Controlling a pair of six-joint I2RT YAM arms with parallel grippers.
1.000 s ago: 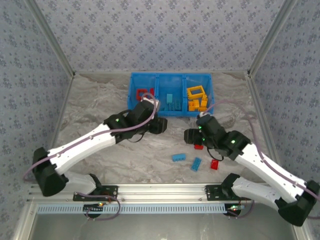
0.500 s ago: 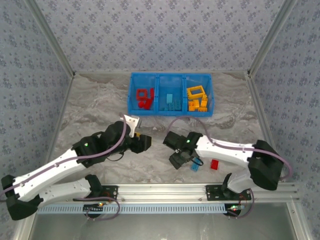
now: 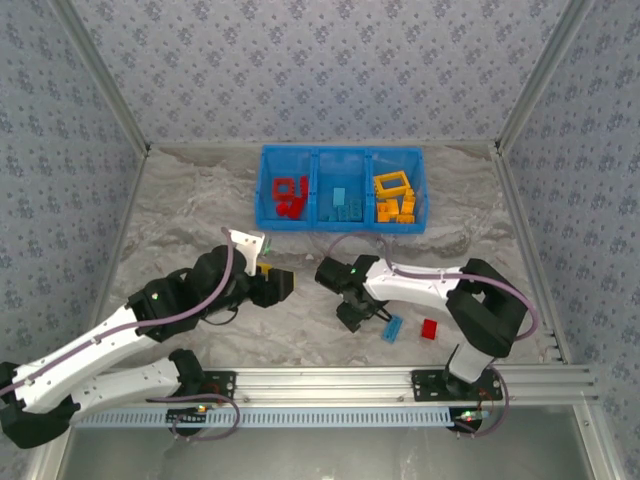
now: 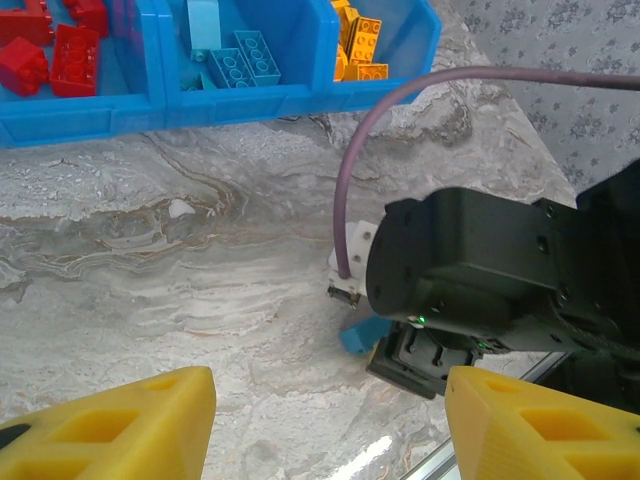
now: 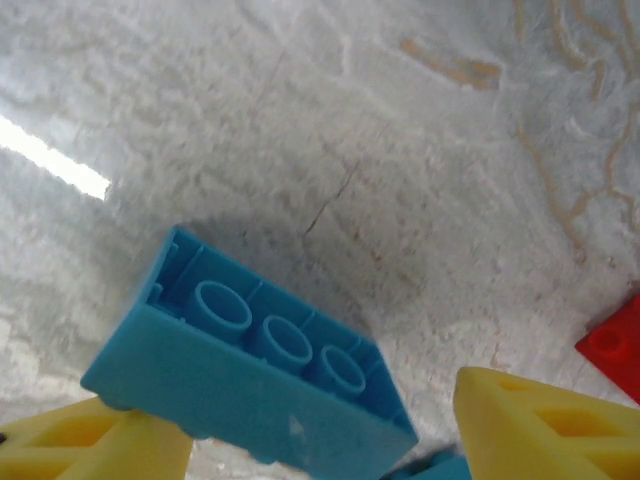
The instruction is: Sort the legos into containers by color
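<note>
My right gripper [image 3: 353,312] is low over the table, its jaws either side of a light blue lego [image 5: 250,375] tipped so its hollow underside faces the camera. The lego leans on the left finger [image 5: 95,440]; a small gap separates it from the right finger [image 5: 545,430]. A second blue lego [image 3: 392,328] and a red lego [image 3: 430,328] lie just to the right. The blue three-part container [image 3: 342,226] at the back holds red [image 3: 289,193], blue [image 3: 342,204] and yellow legos [image 3: 395,198]. My left gripper [image 3: 277,286] hovers open and empty at centre left.
In the left wrist view the right arm's black wrist [image 4: 480,275] stands close ahead of my left gripper [image 4: 328,400], with the blue lego [image 4: 362,336] peeking from under it. The metal rail [image 3: 320,382] runs along the near table edge. Walls enclose the table.
The left arm has pulled back from the container toward the near left. The right gripper has swung left and come down over a blue lego, its arm folding in.
</note>
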